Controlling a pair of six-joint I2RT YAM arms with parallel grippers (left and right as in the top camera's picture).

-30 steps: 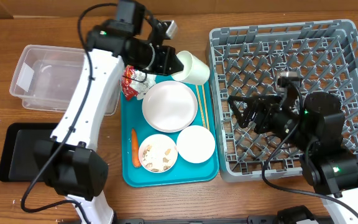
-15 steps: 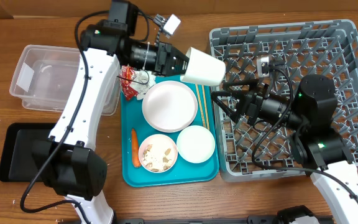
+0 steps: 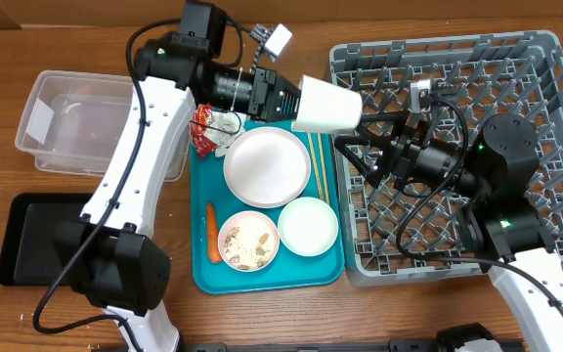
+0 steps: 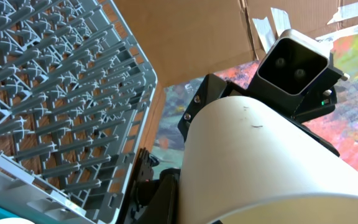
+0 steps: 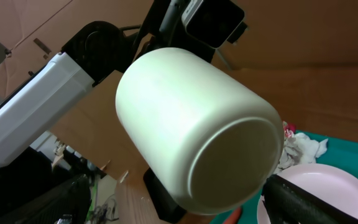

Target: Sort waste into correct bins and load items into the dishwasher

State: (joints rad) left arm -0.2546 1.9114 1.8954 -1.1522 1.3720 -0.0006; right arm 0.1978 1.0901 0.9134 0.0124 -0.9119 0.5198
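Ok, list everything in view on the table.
teal tray: one, teal, centre
dish rack: one, grey, right
tub: one, clear, left
black tray: one, black, near left
cup: one, white, held sideways over tray's edge
plate: one, white, on tray
empty bowl: one, white, tray
scrap bowl: one, white, tray
carrot: one, orange, tray
chopsticks: pair, wooden, beside plate
wrapper: one, red, tray's far corner
paper: one, white, beside wrapper
left tool: shut on cup
right tool: open, by cup's base

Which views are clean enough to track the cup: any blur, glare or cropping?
Overhead: sharp, evenly lit, white cup clearly outlined, no glare. Left wrist: cup very close, cropped at the bottom edge; grey dish rack crisp. Right wrist: cup fills the middle, softly shaded, no glare.
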